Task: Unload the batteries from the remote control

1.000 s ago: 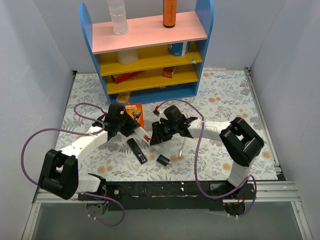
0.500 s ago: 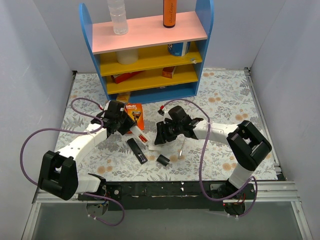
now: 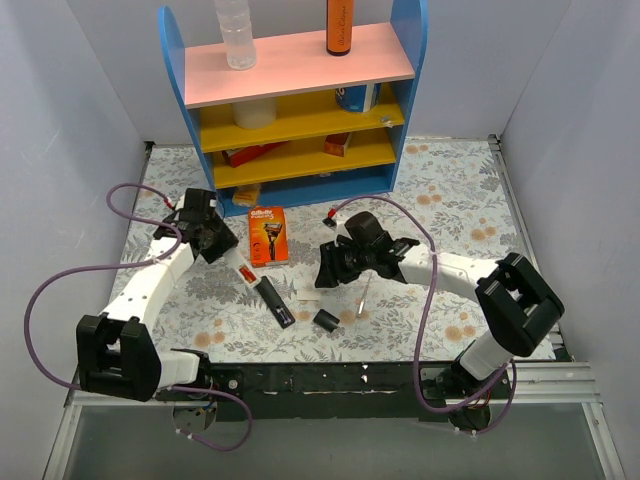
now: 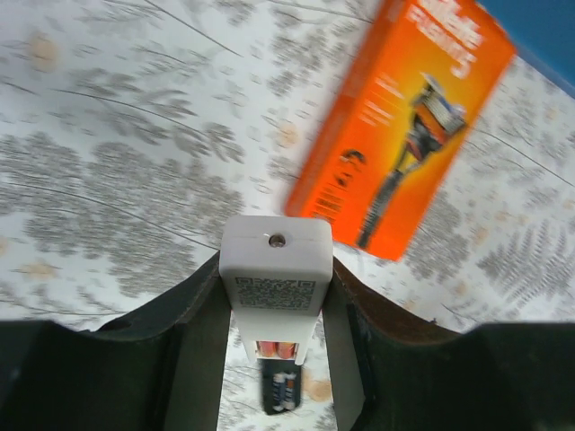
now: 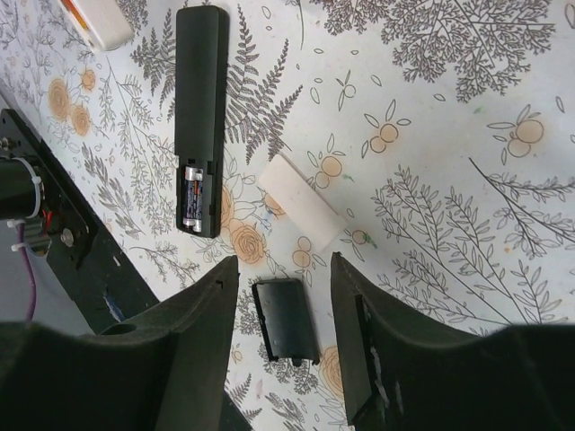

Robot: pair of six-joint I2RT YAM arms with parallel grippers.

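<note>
Orange-red batteries (image 4: 277, 348), where do they sit?
Side by side in the open bay of the white remote (image 4: 276, 269).
What holds it?
The left gripper (image 4: 277, 301), clamped on its two sides, above the floral mat (image 4: 108, 135) and near the razor pack (image 4: 404, 126).
And the right gripper (image 5: 281, 269)?
Fingers apart, empty, over a white cover (image 5: 301, 214) and a black cover (image 5: 286, 320). Just beside them lies the black remote (image 5: 199, 99), its bay open, two dark cells (image 5: 193, 199) inside
</note>
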